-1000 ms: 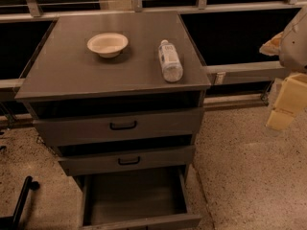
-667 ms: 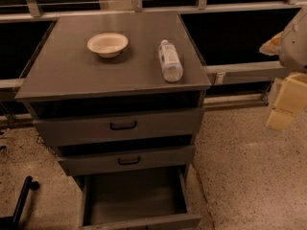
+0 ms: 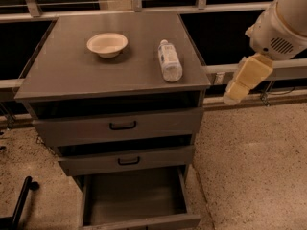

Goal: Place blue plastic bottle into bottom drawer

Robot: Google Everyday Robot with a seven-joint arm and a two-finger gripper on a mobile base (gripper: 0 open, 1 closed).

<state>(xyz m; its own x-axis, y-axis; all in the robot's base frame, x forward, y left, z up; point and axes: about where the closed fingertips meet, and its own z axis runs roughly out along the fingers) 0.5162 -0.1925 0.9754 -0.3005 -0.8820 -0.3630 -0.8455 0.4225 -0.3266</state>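
Note:
The blue plastic bottle is a small clear bottle with a white cap and a pale label. It lies on its side near the right edge of the cabinet top, cap pointing away. The bottom drawer is pulled out and its tray shows nothing inside. My gripper, cream-coloured, hangs in the air to the right of the cabinet, well above the level of its top and a short way right of the bottle. It holds nothing that I can see.
A shallow cream bowl sits on the cabinet top, left of the bottle. Two shut drawers with black handles lie above the open one. A rail and dark windows run behind. A black object stands on the speckled floor at lower left.
My arm and gripper have moved left, closer to the cabinet's right side. The bottle, bowl and drawers have not moved.

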